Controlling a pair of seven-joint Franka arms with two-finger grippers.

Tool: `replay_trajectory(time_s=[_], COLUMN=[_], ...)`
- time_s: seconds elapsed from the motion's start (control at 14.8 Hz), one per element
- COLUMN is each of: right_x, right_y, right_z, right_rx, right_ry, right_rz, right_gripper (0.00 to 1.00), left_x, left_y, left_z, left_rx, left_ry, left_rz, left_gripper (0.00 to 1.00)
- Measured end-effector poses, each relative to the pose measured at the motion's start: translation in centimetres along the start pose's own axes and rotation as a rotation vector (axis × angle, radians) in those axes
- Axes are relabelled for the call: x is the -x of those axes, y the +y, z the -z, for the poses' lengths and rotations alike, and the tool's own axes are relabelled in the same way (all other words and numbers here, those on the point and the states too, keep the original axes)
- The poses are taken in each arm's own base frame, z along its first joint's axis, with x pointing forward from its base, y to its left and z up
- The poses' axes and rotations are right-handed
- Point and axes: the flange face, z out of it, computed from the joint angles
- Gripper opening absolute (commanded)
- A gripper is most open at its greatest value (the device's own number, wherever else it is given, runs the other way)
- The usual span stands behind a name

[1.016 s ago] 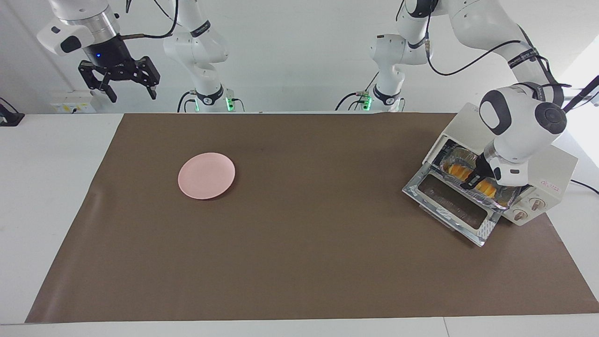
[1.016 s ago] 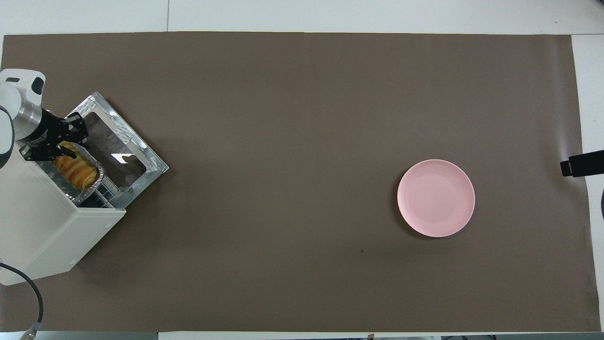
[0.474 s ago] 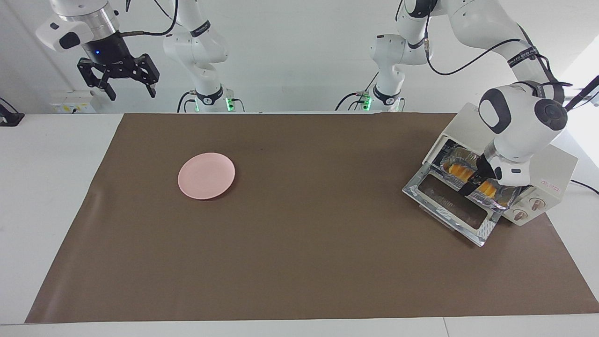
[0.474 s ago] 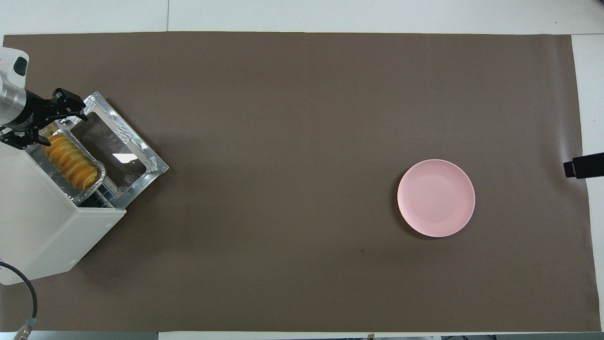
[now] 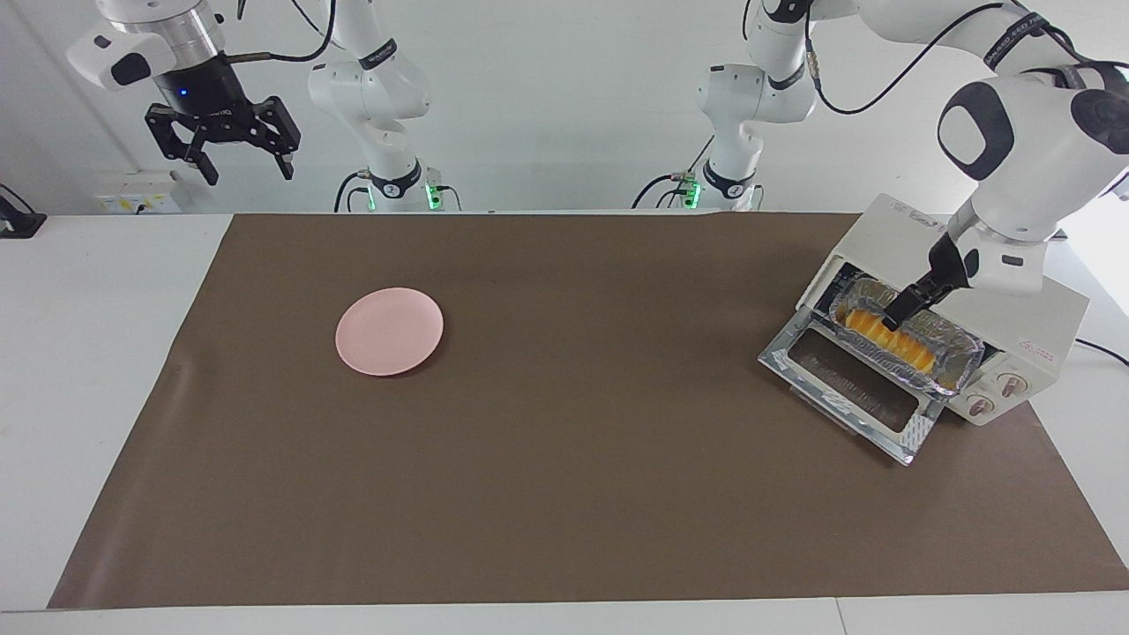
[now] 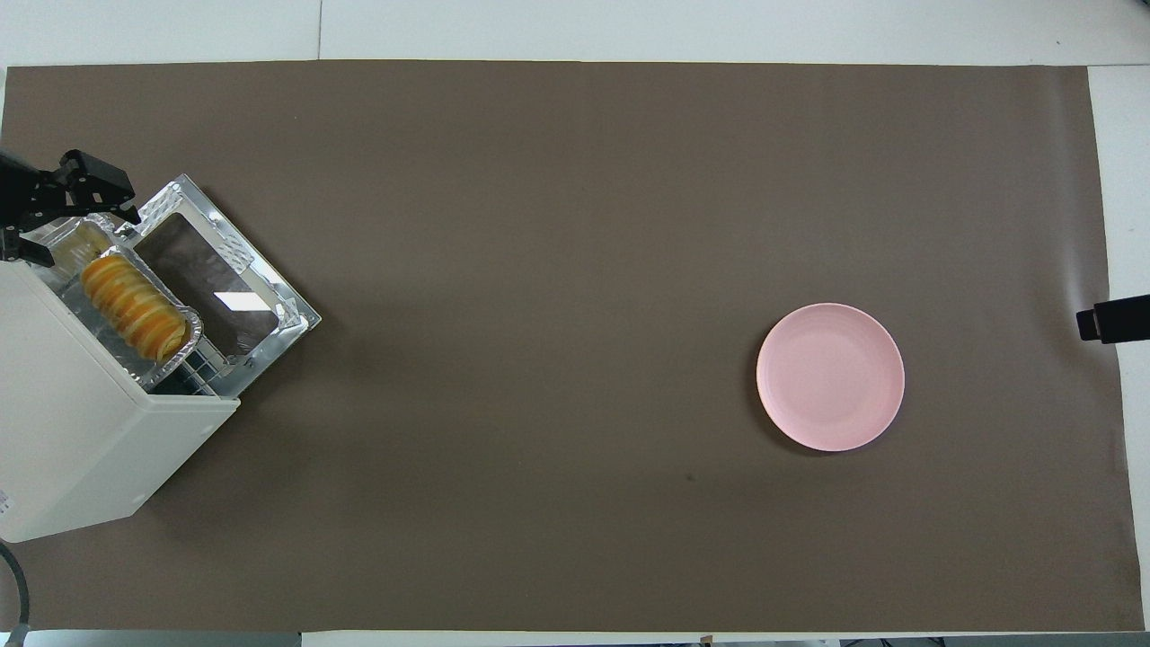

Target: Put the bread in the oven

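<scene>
Bread (image 6: 133, 305): in foil tray (image 6: 184, 316) at mouth of oven (image 6: 81, 440), door (image 6: 235, 279) down. Left gripper (image 6: 61, 199): over the tray's end, fingers apart, empty; overhead shows the spread, facing hides it. Right gripper (image 5: 234, 145): raised, open, waiting. Plate (image 5: 389, 331): toward right arm's end.

Pink plate and foil tray on the bench

The round pink plate (image 5: 389, 331) lies bare on the brown mat (image 5: 564, 459); the crinkled foil tray (image 6: 108, 328) is well apart from it.

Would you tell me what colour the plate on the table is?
The plate is plain pale pink, clearest in the overhead view.
</scene>
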Motion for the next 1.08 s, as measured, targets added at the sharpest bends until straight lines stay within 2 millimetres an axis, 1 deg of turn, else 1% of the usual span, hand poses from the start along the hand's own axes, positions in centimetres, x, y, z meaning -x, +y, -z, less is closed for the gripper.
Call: replay_trajectory(time_s=[0.14, 0.2, 0.34, 0.41, 0.47, 0.54, 0.88, 1.08], right_x=[0.1, 0.2, 0.2, 0.2, 0.2, 0.2, 0.2, 0.2], right_y=[0.0, 0.0, 0.0, 0.0, 0.0, 0.0, 0.0, 0.0], right_z=[0.2, 0.2, 0.3, 0.3, 0.3, 0.3, 0.3, 0.3], right_rx=[0.000, 0.001, 0.001, 0.001, 0.001, 0.001, 0.001, 0.001], right_ry=[0.002, 0.003, 0.004, 0.004, 0.004, 0.004, 0.004, 0.004], right_rz=[0.000, 0.000, 0.000, 0.000, 0.000, 0.000, 0.000, 0.000], right_gripper=[1.00, 1.00, 1.00, 1.00, 1.00, 1.00, 1.00, 1.00], left_x=[2.1, 3.0, 4.2, 4.6, 5.4, 5.6, 7.0, 7.2], left_y=[-0.7, -1.2, -2.0, -2.1, -1.6, -1.3, -0.9, -0.9], left_z=[2.7, 3.8, 5.0, 5.0, 4.5, 4.3, 5.9, 5.7], left_rx=[0.013, 0.019, 0.029, 0.033, 0.036, 0.036, 0.045, 0.044], left_ry=[-0.013, -0.021, -0.033, -0.037, -0.049, -0.054, -0.038, -0.041], left_rz=[-0.103, -0.151, -0.208, -0.218, -0.235, -0.241, -0.262, -0.263], left_gripper=[1.00, 1.00, 1.00, 1.00, 1.00, 1.00, 1.00, 1.00])
